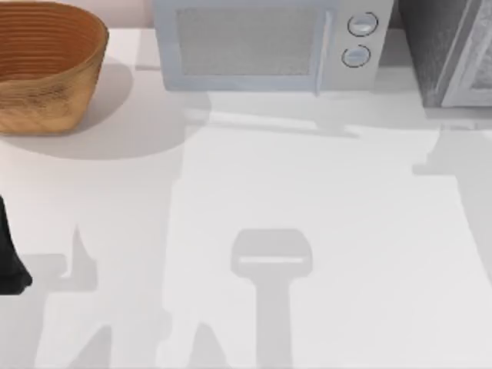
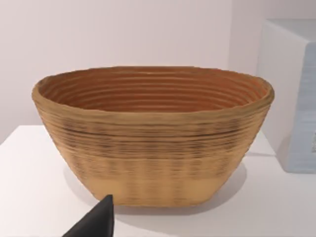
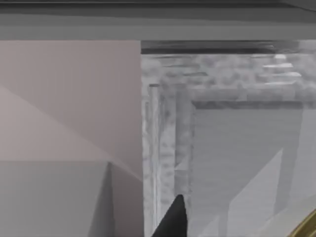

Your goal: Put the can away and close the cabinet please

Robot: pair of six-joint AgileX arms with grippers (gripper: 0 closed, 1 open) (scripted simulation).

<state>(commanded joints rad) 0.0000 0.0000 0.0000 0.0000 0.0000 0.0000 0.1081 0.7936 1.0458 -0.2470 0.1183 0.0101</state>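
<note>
**Cabinet half out of frame, can hard to pick out**

The grey speckled cabinet (image 1: 450, 50) stands at the far right corner of the white bench (image 1: 330, 192), cut off by the top view's upper and right edges, so whether its door is open or closed cannot be told from above. In the right wrist view the cabinet's mottled frame and a paler flat panel (image 3: 237, 158) loom close. A single dark tip of the right gripper (image 3: 171, 219) rises in front of them. Whether that gripper is spread or pressed together cannot be told. A curved brass-coloured edge (image 3: 303, 226), clipped by that picture's corner, may be the can, but too little of it shows to be sure.

At the bench's left edge, a dark part of the left arm (image 1: 11, 257) juts in, mostly cut off. One dark tip of the left gripper (image 2: 96, 221) points toward the woven basket (image 2: 153, 138), which sits at the far left corner. Spread or closed, again, cannot be told. Between basket and cabinet, a microwave (image 1: 265, 42) stands against the back edge, its top cropped.
</note>
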